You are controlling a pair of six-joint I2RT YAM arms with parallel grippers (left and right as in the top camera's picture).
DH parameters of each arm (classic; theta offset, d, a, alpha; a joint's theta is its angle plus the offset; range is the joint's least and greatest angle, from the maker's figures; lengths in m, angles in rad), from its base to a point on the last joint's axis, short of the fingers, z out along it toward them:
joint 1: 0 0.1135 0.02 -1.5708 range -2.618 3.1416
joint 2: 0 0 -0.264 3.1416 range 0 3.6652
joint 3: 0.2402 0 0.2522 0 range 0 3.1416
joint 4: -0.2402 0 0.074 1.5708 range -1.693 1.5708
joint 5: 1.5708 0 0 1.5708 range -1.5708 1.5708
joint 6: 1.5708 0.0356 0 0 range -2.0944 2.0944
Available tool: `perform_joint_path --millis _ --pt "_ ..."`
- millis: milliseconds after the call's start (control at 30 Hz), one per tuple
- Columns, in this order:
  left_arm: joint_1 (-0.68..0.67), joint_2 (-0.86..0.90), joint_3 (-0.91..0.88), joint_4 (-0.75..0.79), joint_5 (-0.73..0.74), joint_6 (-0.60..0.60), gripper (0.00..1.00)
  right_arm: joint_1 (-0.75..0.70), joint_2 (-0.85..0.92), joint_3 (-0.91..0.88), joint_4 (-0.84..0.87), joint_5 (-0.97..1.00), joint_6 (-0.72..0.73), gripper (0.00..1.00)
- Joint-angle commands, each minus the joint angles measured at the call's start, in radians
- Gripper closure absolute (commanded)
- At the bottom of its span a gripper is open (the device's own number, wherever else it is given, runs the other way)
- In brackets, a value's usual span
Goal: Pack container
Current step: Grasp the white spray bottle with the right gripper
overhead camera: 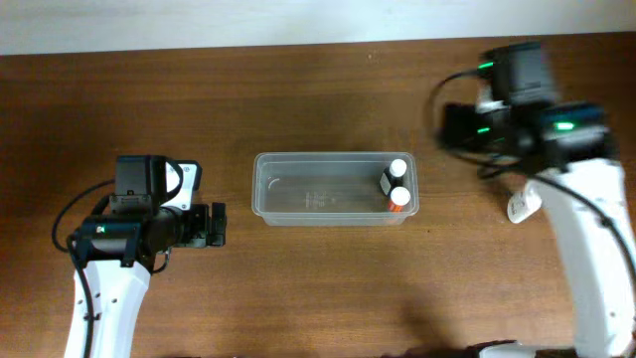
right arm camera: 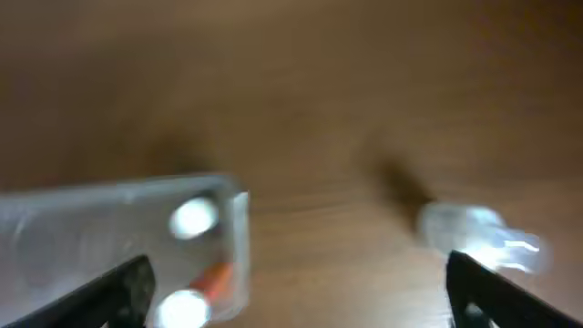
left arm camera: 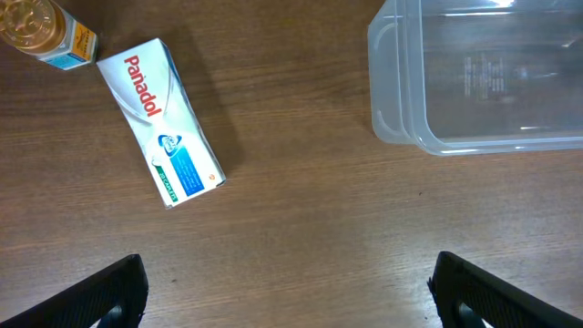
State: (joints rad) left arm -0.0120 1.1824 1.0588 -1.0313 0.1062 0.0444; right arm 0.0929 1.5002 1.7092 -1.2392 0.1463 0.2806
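The clear container (overhead camera: 308, 194) lies at the table's middle. Two small white-capped bottles (overhead camera: 397, 181) stand in its right end. My left gripper (overhead camera: 214, 225) is open and empty, left of the container. In the left wrist view its fingers (left arm camera: 290, 292) are spread over bare wood, with the container (left arm camera: 401, 128) at upper right, a white Panadol box (left arm camera: 159, 121) at upper left and an amber bottle (left arm camera: 36, 27) in the corner. My right gripper (overhead camera: 452, 124) is open and empty, up right of the container. Its blurred view shows the fingers (right arm camera: 296, 292), the container (right arm camera: 91, 196) and the white caps (right arm camera: 193, 219).
A small clear, whitish object (overhead camera: 522, 206) lies on the table right of the container, beside the right arm; it also shows blurred in the right wrist view (right arm camera: 478, 239). The box and amber bottle are hidden under the left arm in the overhead view.
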Motion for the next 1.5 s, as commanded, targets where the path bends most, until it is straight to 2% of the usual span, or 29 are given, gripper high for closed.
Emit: perform_joint_path --millis 0,200,400,500,567,733,767,833,1067,1133,1333,1467 --pt "0.000 0.001 0.020 0.001 0.018 0.016 0.00 -0.167 0.014 0.003 -0.047 0.040 0.007 0.02" --pt "0.000 0.001 0.020 0.001 0.018 0.016 0.00 -0.385 0.121 -0.077 -0.072 -0.053 -0.068 0.01" --pt "0.000 0.001 0.020 0.001 0.018 0.016 0.00 -0.464 0.275 -0.152 -0.035 -0.093 -0.113 0.02" --pt "0.000 0.001 0.020 0.001 0.018 0.016 0.00 -0.467 0.352 -0.152 -0.013 -0.128 -0.151 0.06" --pt "0.000 0.001 0.020 0.001 0.018 0.016 0.00 -0.467 0.378 -0.152 -0.013 -0.128 -0.150 0.13" --pt "0.000 0.001 0.020 0.001 0.018 0.016 0.00 -0.467 0.393 -0.152 -0.013 -0.128 -0.150 0.48" --pt "0.000 0.001 0.020 0.001 0.018 0.016 0.00 -0.467 0.393 -0.151 -0.013 -0.128 -0.150 0.52" --pt "0.000 0.001 0.020 0.001 0.018 0.016 0.00 -0.467 0.393 -0.151 -0.013 -0.127 -0.150 0.52" --pt "0.000 0.001 0.020 0.001 0.018 0.016 0.00 -0.467 0.393 -0.151 -0.014 -0.127 -0.150 0.66" --pt "0.000 0.001 0.020 0.001 0.018 0.016 0.00 -0.467 0.393 -0.151 -0.014 -0.127 -0.150 0.74" --pt "0.000 0.001 0.020 0.000 0.018 0.016 0.00 -0.467 0.383 -0.145 -0.023 -0.128 -0.150 0.80" --pt "0.000 0.001 0.020 0.001 0.018 0.016 0.00 -0.461 0.343 -0.114 -0.060 -0.148 -0.150 0.81"
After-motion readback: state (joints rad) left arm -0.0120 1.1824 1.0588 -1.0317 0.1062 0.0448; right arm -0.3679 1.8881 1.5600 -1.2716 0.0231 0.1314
